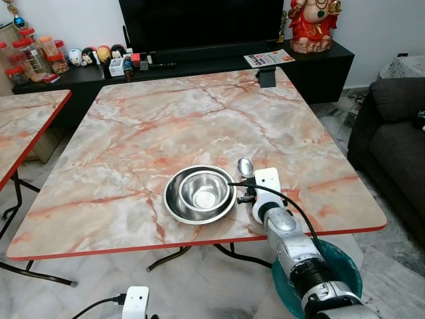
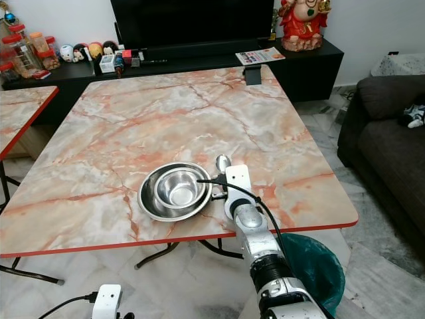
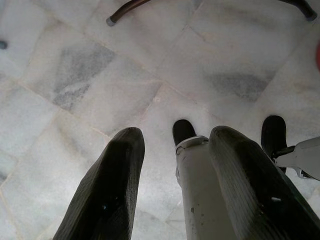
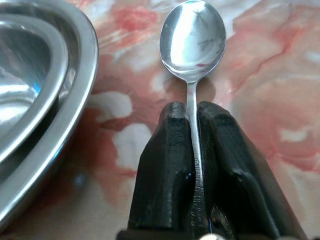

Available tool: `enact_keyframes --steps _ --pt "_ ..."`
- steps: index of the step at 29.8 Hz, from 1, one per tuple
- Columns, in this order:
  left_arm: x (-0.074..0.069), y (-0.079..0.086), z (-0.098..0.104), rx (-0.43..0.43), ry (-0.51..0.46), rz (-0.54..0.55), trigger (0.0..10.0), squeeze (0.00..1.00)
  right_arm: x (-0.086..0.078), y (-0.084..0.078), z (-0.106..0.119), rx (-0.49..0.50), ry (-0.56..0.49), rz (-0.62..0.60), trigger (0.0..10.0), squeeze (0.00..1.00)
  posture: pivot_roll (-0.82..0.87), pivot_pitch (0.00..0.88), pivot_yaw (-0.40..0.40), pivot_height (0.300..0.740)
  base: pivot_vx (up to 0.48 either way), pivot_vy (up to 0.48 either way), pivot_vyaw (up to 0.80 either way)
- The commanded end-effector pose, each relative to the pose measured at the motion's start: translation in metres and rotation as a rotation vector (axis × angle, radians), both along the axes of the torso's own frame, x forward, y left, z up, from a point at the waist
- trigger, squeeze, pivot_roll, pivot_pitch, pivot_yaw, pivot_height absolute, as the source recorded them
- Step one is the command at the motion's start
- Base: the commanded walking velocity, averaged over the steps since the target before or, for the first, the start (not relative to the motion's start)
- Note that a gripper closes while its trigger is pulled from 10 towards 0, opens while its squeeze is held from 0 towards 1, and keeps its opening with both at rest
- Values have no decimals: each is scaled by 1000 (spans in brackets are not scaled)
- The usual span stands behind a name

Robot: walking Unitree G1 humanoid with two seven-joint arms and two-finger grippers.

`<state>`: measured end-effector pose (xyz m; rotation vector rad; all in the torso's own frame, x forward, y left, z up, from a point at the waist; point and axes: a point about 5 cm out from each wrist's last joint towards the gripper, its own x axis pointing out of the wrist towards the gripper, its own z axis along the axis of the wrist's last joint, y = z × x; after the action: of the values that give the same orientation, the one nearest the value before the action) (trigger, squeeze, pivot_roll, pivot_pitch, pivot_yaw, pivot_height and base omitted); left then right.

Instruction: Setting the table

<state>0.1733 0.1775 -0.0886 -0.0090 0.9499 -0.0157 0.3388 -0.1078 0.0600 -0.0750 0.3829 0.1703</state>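
Marble-patterned table [image 1: 166, 119] with a red rim stands in front of the robot, and behind its far edge there is a black cabinet [image 1: 199, 70] with a dark screen [image 1: 199, 23] on it. At the right of the table is a dark sofa [image 1: 392, 133], and under the near right corner stands a teal bin [image 1: 345, 266]. A second table [image 1: 23, 116] of the same pattern is at the left.

Near the front edge of the table, a little right of the middle, lies a steel plate [image 1: 174, 207] with a steel bowl [image 1: 204, 191] inside it. Just beside the right rim of the plate is a spoon [image 4: 193, 37], its round part pointing to the far edge and low over the table top; I cannot tell if it touches. The right gripper [image 4: 194, 112] is clenched on the spoon handle, fingers [image 4: 165, 150] pressed on both sides of it.

The left gripper [image 3: 175, 145] hangs low over the pale stone floor [image 3: 75, 75], below the front edge of the table, with its fingers spread apart and nothing between them.
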Motion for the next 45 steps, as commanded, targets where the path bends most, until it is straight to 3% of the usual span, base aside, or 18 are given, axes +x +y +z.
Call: enact_keyframes --steps 1,11,12,13,14,35,36,45 --pt "-4 4 -2 6 20 1 10000 0 1 2 -1 -9 23 -4 10000 0 -121 0 91 740 0 0 0" --pt "-5 5 -2 6 22 2 10000 0 2 1 -2 -18 30 -18 10000 0 -118 0 91 740 0 0 0" --pt "-5 5 -2 5 22 2 10000 0 2 1 -2 -16 30 -20 10000 35 -118 0 91 740 0 0 0" --pt "-5 5 -2 5 22 2 10000 0 2 1 -1 -14 29 -22 10000 396 -119 0 91 740 0 0 0" --pt "-5 5 -2 5 22 2 10000 0 3 0 -1 -11 28 -25 10000 1000 -119 0 91 740 0 0 0" --pt "-3 5 -1 5 20 -1 10000 0 7 -2 6 -29 -6 -44 10000 1000 -117 0 94 740 0 0 0" --pt "-3 5 -1 4 21 -2 10000 0 8 -2 9 -51 -31 -33 10000 0 -118 0 95 740 0 0 0" --pt "-1 5 0 5 16 -4 10000 0 10 1 18 -44 -87 -46 10000 0 -119 0 97 740 0 0 0"
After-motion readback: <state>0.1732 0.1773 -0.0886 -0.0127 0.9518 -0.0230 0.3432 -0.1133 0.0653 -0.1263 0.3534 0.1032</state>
